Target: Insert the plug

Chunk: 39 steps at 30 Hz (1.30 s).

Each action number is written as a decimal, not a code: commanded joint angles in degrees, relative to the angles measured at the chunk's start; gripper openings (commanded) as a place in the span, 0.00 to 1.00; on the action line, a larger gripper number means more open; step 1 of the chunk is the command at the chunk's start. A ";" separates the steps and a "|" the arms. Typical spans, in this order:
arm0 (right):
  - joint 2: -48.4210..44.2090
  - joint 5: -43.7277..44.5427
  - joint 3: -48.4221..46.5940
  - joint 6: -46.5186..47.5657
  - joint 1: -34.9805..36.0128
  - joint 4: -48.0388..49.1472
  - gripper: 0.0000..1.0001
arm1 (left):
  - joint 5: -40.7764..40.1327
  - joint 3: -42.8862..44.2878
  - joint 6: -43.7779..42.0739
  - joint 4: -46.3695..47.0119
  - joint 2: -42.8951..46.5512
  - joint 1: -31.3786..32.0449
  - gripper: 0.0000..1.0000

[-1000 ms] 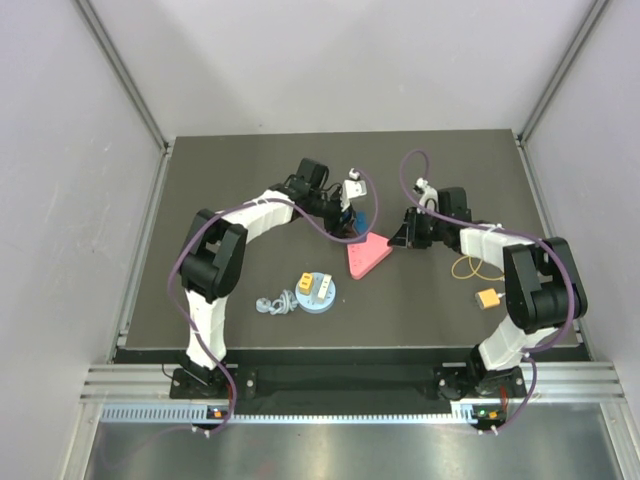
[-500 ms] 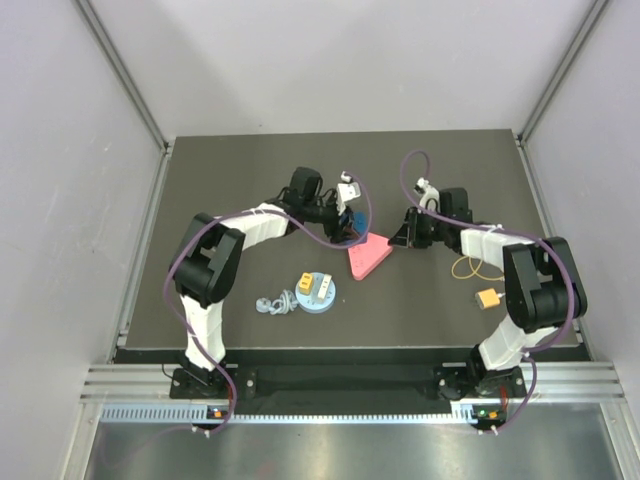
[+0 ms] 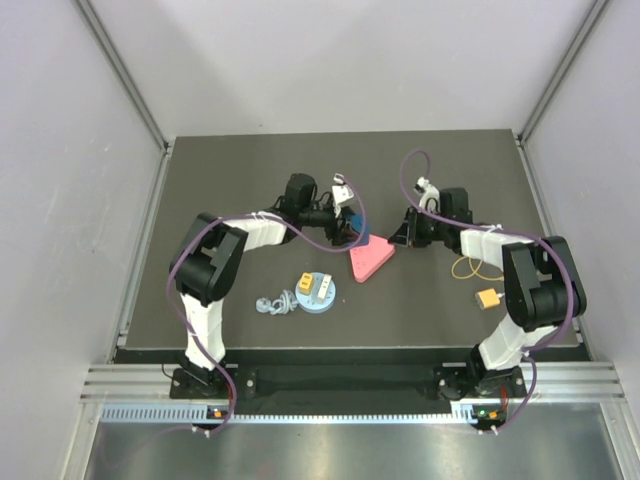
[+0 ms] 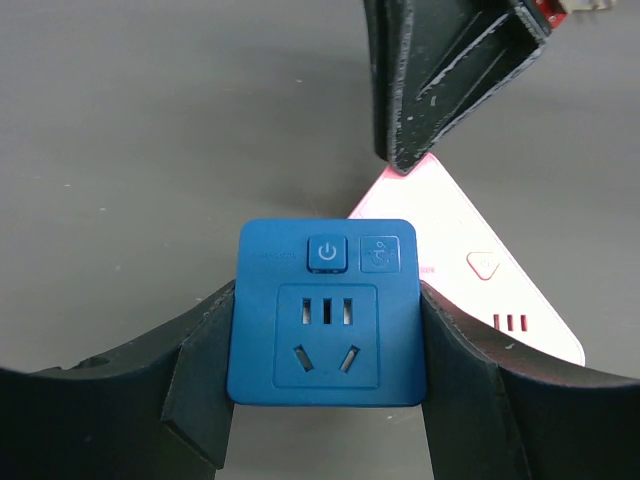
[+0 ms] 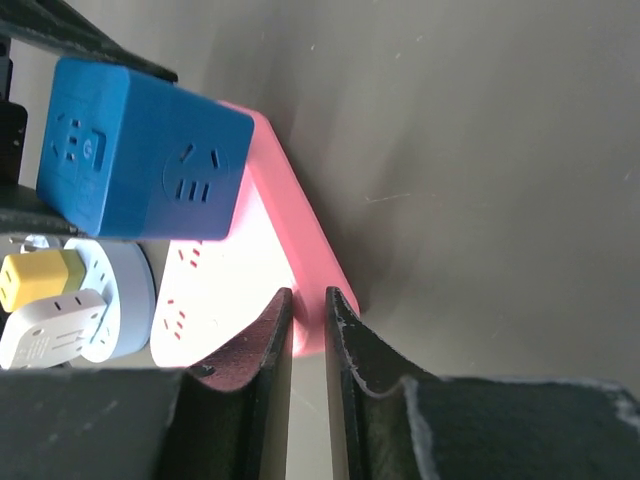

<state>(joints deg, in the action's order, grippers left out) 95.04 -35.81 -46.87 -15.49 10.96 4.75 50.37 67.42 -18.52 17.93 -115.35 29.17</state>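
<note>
Over the matte dark bench (image 3: 200, 180) the left arm (image 3: 262, 231) has drawn its wrist leftward since a second ago, and the smooth pink triangular power strip (image 3: 371, 259) has shifted slightly. That flat, round-cornered strip lies on the bench with one edge pinched between the nearly closed right fingers (image 5: 262, 360). Just beside it, the glossy blue plastic cube plug (image 4: 327, 312), square-faced with a power button and socket slots, sits clamped flank to flank between the black left fingers (image 4: 195, 385).

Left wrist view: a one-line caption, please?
Left hand grips the blue socket cube near a pink power strip, the right hand at its corner.
</note>
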 commanded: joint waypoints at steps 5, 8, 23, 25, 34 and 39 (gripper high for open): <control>2.34 -3.47 0.29 1.25 3.45 -6.25 0.22 | -2.55 -1.60 1.66 -30.40 -4.62 5.55 0.28; 1.29 -2.95 0.55 1.60 3.54 -6.51 0.25 | -3.52 1.48 -0.37 -34.79 -3.83 5.55 0.35; -0.82 -0.58 0.47 1.43 3.45 -7.48 0.31 | -4.93 4.13 -3.36 -38.41 -0.32 5.64 0.63; -2.05 0.82 0.20 -0.76 3.45 -7.57 0.43 | -5.45 4.04 -3.01 -37.89 0.21 5.64 0.63; -13.90 10.23 6.44 -16.67 3.45 -7.21 0.62 | -6.16 1.93 -1.78 -34.90 2.94 5.90 0.65; -21.11 12.25 14.50 -32.28 4.76 -5.21 0.63 | -6.60 1.14 -1.69 -34.11 3.90 6.25 0.65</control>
<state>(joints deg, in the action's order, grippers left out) 78.50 -26.76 -36.80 -35.70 13.96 -2.39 48.27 72.31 -20.93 -6.22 -110.52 34.61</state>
